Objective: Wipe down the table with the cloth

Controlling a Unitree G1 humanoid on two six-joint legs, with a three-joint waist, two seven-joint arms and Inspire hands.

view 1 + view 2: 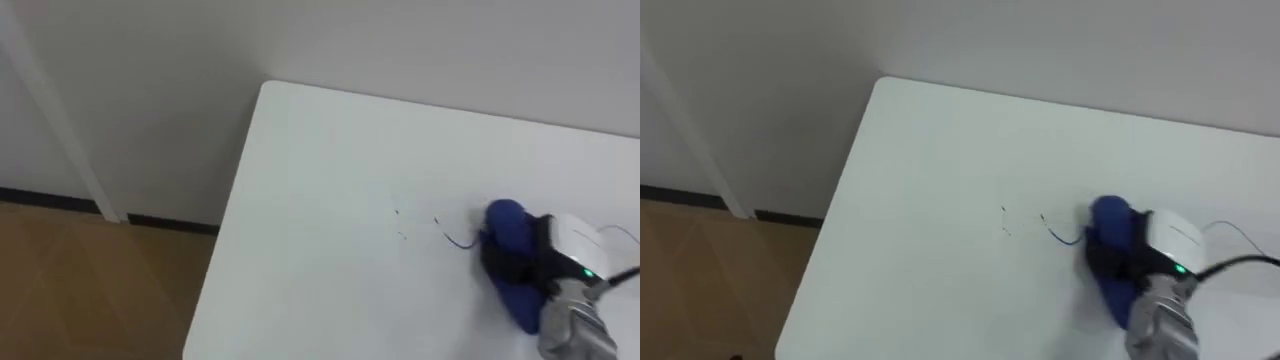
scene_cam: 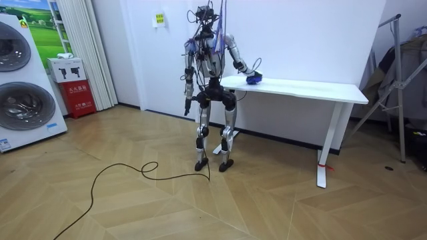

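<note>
The left hand [image 2: 187, 107] hangs at the robot's side. The right hand [image 1: 572, 250] rests on the white counter [image 1: 320, 220]. A blue cloth [image 1: 506, 228] is gripped in its fingers. Thin dark pen marks [image 1: 455, 238] lie just left of that hand.

Two stacked washing machines [image 2: 23, 107] are seen at the room view's left, flanked by a red box [image 2: 77, 100] and a white curtain [image 2: 83, 53]; a metal stand [image 2: 400, 83] is pictured at the right.

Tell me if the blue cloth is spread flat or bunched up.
Bunched, not spread: the blue cloth sits as a thick lump on the table, partly under the right hand, beside thin dark marks.
</note>
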